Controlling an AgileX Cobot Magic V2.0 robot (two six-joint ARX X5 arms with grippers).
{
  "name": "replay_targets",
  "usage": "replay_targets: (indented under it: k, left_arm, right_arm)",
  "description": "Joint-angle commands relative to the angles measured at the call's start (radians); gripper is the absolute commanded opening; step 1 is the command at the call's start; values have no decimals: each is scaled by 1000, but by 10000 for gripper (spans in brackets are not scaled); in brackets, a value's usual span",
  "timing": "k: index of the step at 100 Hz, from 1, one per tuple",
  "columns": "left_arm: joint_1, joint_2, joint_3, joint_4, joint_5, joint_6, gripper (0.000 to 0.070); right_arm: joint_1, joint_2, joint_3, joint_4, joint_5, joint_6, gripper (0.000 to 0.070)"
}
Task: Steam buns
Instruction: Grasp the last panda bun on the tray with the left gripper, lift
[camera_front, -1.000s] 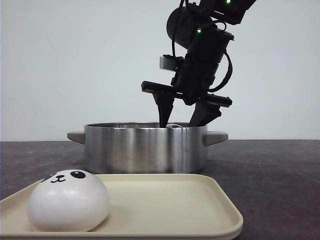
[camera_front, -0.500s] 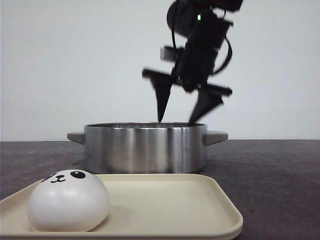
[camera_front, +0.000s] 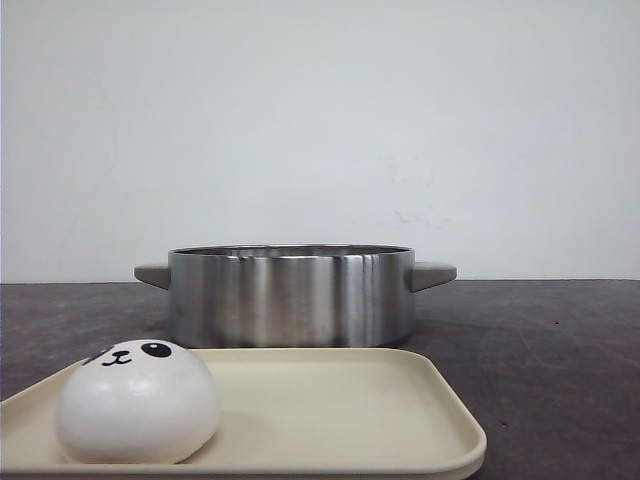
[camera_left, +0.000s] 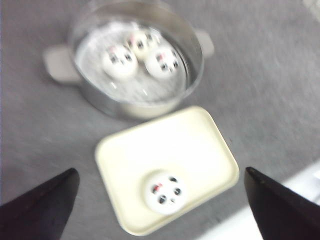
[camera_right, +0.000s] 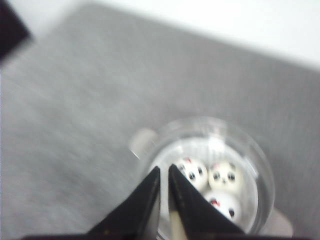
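One white panda-faced bun (camera_front: 137, 400) sits at the left end of the cream tray (camera_front: 340, 410), in front of the steel pot (camera_front: 290, 295). The left wrist view shows three more buns (camera_left: 141, 50) inside the pot (camera_left: 195, 45) and the single bun (camera_left: 164, 191) on the tray (camera_left: 165, 140). My left gripper (camera_left: 161, 171) is open wide and empty, high above the tray. My right gripper (camera_right: 164, 170) is shut and empty, high above the pot (camera_right: 260, 170) with its three buns (camera_right: 223, 176). Neither gripper shows in the front view.
The pot has a grey handle (camera_front: 432, 274) on each side. Dark grey tabletop (camera_front: 540, 340) surrounds pot and tray. A white wall stands behind. Both wrist views are blurred.
An arm with open jaws that reached into the pot has risen straight up and left the front view. The bun on the tray, the tray and the pot have not moved.
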Motion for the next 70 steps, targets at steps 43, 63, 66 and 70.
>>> replay_targets:
  k: [43, 63, 66, 70]
  left_arm:
    - [-173, 156, -428, 289, 46, -177, 634]
    - [-249, 324, -428, 367, 42, -201, 634]
    - [-256, 349, -428, 375, 42, -209, 634]
    - [-263, 382, -428, 386, 42, -216, 634]
  right_arm:
    - [153, -316, 21, -115, 232, 17, 17]
    - [153, -330, 21, -168, 247, 40, 17]
    - [153, -330, 21, -173, 247, 40, 17]
    - [153, -330, 21, -182, 247, 40, 17]
